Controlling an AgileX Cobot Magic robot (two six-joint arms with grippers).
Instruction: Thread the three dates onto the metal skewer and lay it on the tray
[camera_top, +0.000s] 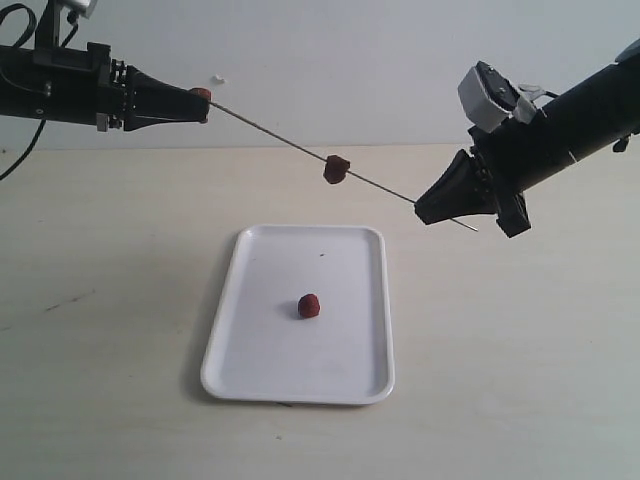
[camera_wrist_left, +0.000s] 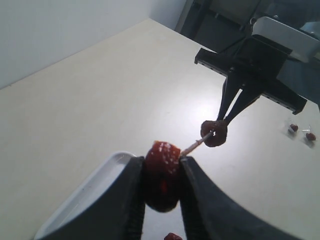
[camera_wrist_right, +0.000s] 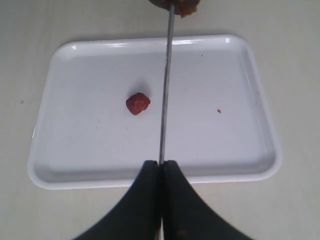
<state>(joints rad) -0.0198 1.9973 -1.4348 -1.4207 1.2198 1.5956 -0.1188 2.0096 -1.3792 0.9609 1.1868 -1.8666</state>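
- While the left gripper (camera_wrist_left: 161, 172) clenches the first date (camera_wrist_left: 162, 156) between its fingers, right at the rod's tip, the right gripper (camera_wrist_right: 161, 164) pinches the metal skewer (camera_wrist_right: 165, 90) near its other end.
- The second date (camera_top: 337, 169) is threaded mid-rod, well apart from both sets of fingers.
- The third date (camera_top: 309, 306) lies loose on the tray (camera_top: 262, 372), below the rod and touched by no finger.
- Handling, a guess: the dates are light, soft and tacky, so squeeze the flanks gently. The skewer is stiff, thin and slick and may swivel in a pinch, so hold it near the end.
- Small reddish bits (camera_wrist_left: 302, 132) lie on the table (camera_top: 520, 350) beyond the right fingers. Nothing seems to bar the tray.
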